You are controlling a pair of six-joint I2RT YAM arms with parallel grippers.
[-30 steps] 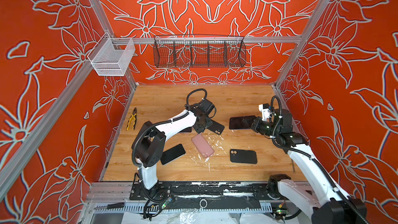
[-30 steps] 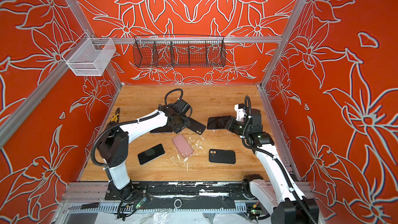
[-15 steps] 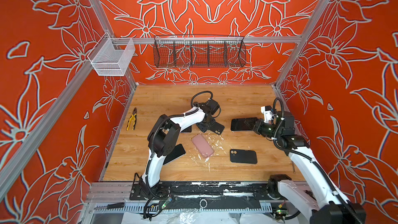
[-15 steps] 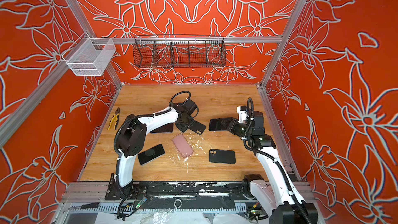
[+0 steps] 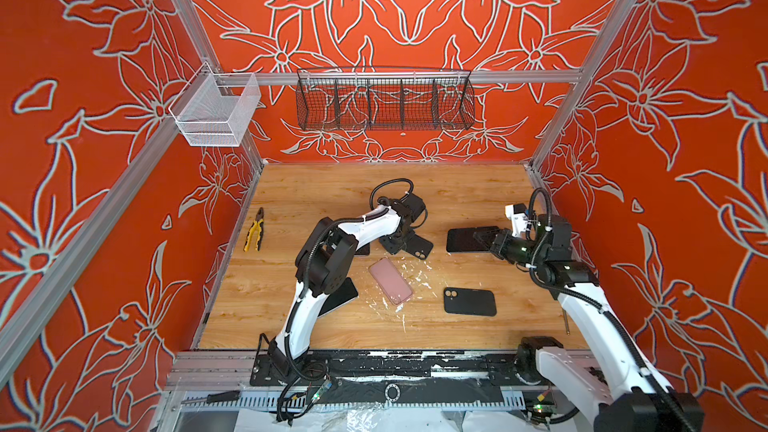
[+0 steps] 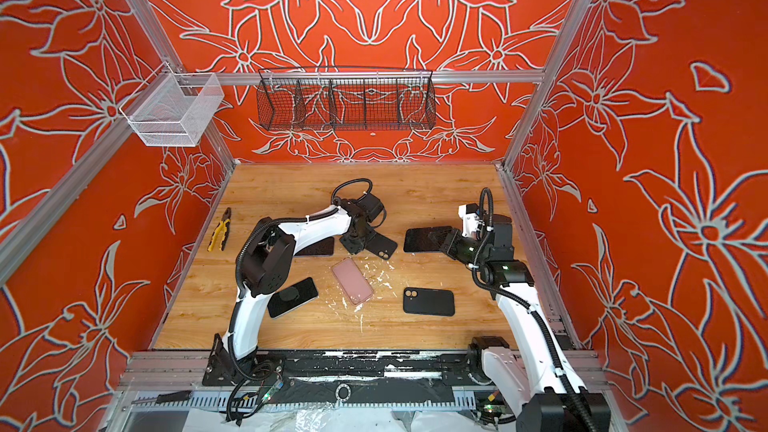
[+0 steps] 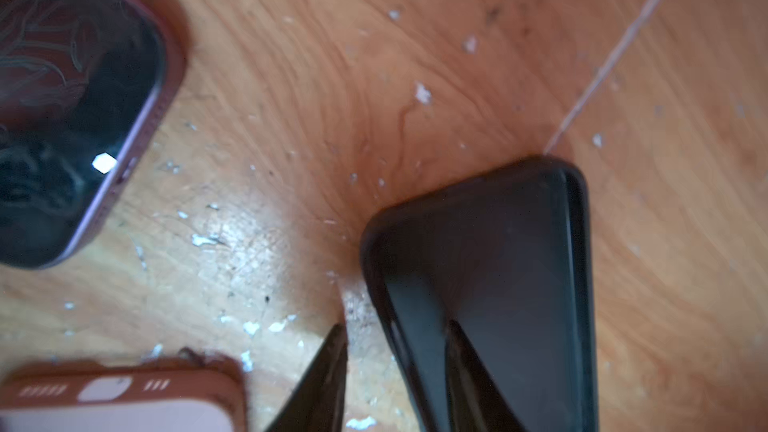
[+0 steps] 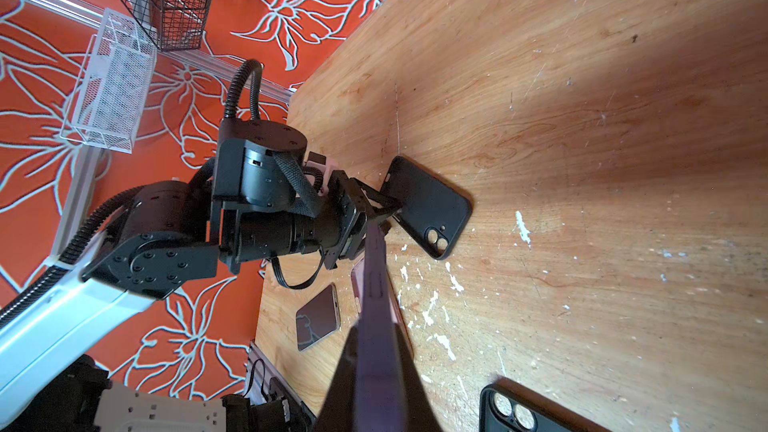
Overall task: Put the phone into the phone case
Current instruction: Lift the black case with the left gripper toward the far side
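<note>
We lose the case's near end at the left wrist view's edge. Our left pincer stands apart, astride its rim, arm stretched mid-surface. Our right pincer is clamped on the phone, seen edge-on, apart from the case.

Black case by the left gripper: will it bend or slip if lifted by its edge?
Probably bendy: the case is a thin empty shell, so it may flex where the left gripper straddles one edge. Likely light, with nothing inside. Its matte skin looks grippy, though it might slide on the smooth table if pushed.
</note>
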